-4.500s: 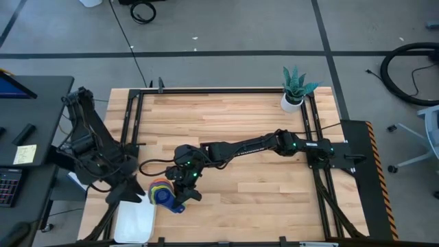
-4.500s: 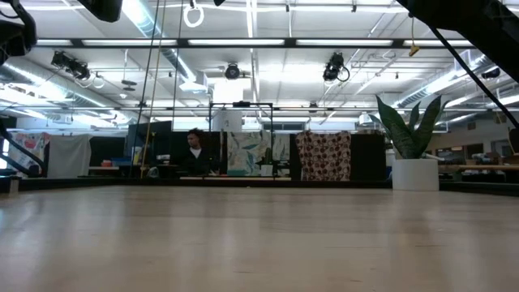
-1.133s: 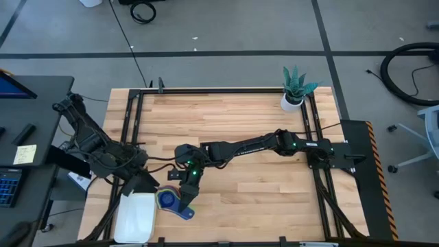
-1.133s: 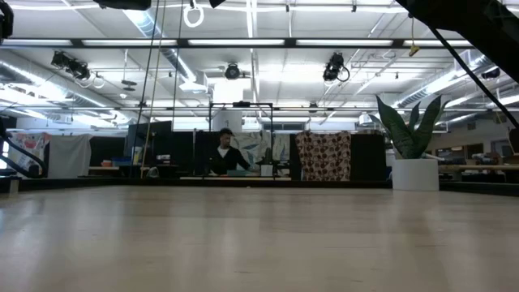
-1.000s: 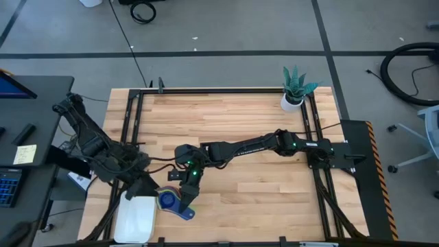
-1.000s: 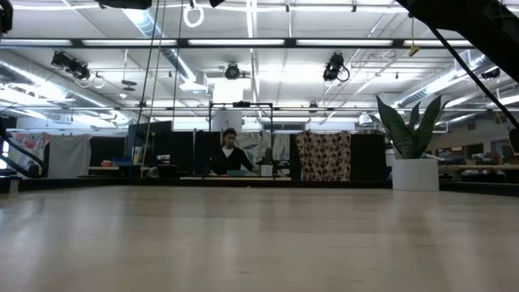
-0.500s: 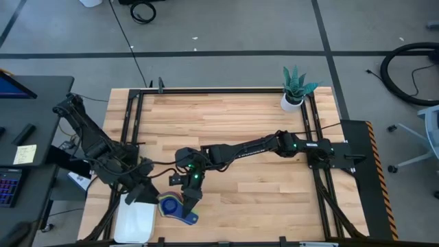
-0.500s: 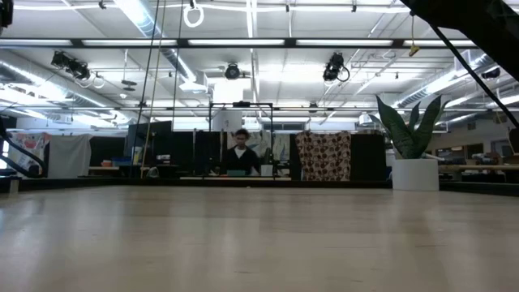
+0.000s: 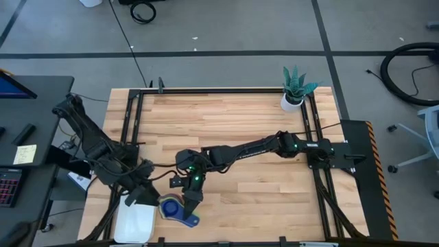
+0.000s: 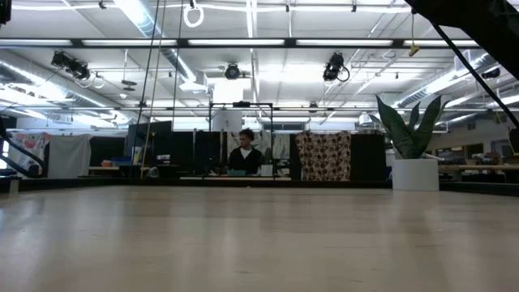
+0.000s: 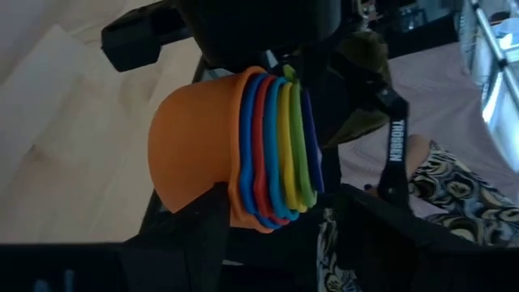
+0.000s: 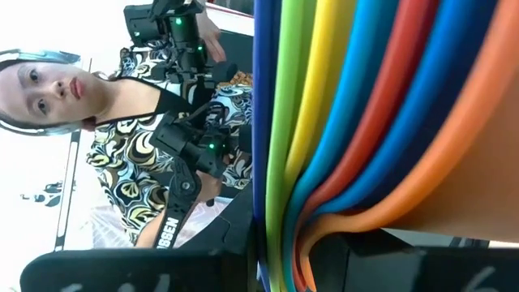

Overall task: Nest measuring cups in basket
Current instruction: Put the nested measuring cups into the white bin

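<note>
The measuring cups [image 9: 172, 207] are nested into one stack, orange outermost, then blue, red, light blue, yellow, green and dark blue, as seen in the left wrist view [image 11: 243, 146]. The stack is held at the near left part of the tabletop [image 9: 260, 130], just beside the white basket [image 9: 134, 221], not inside it. The stack is gripped by the right gripper [image 9: 186, 206], its jaws clamped on the handles [image 12: 340, 122]. The left gripper [image 9: 137, 195] is placed at the basket's far edge, just beside the cups; its jaws are parted. A potted plant [image 9: 295, 88] is seen at the far right corner.
</note>
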`<state>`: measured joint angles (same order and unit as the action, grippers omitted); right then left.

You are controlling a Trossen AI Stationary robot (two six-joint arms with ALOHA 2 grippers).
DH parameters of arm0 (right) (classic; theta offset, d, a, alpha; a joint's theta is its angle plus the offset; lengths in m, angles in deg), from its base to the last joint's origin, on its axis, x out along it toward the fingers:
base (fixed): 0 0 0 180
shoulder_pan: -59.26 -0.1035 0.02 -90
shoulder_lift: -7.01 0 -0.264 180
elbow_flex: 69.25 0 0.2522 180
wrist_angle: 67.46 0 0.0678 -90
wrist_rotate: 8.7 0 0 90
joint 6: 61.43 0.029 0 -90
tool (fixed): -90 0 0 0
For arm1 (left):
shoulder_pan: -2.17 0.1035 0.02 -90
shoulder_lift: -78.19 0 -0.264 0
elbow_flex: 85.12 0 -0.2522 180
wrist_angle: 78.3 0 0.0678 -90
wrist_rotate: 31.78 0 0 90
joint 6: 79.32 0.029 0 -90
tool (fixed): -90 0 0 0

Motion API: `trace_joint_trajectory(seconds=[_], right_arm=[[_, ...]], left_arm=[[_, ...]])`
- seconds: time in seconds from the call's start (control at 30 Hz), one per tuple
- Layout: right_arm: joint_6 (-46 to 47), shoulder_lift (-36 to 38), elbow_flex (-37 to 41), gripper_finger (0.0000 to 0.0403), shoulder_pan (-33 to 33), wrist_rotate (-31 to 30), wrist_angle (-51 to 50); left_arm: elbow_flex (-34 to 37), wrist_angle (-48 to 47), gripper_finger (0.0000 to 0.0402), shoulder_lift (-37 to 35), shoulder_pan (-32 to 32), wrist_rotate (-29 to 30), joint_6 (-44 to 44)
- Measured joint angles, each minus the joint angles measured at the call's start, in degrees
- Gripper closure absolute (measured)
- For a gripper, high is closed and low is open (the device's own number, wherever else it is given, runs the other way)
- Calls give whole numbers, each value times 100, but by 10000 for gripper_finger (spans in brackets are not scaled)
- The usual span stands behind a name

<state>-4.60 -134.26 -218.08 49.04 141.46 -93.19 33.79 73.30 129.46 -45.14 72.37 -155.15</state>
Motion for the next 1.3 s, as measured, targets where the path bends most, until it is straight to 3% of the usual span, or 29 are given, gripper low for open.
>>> trace_joint_trajectory(seconds=[0.83, 1.3], right_arm=[[23, -15, 15, 326, 0, -6, -275], [-237, -39, 7, 326, 55, -281, -111]], left_arm=[[-2, -30, 180, 451, 383, 54, 4], [-15, 326, 254, 701, 514, 335, 50]])
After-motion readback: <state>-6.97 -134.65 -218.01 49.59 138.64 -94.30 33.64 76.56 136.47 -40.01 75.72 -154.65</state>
